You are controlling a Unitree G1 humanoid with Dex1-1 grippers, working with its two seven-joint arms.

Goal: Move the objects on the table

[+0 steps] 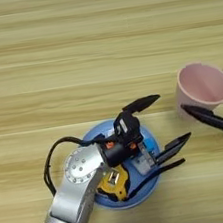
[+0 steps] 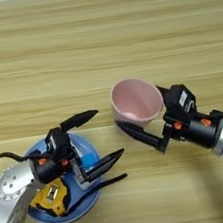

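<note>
Beside the plate [image 2: 33,216], your right gripper [image 2: 142,116] holds the pink cup around its body; carry it across. Left gripper [image 2: 95,138] hovers spread.

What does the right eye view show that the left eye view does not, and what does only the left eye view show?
Only the right eye view shows the right arm's body and wrist behind the right tool, whose fingers sit on either side of the pink cup.

Only the left eye view shows table to the left of the blue plate; there the right tool is cut off by the picture's edge.

Both show the left tool open over the plate, the tape measure on the plate, and the cup held above the table.
</note>
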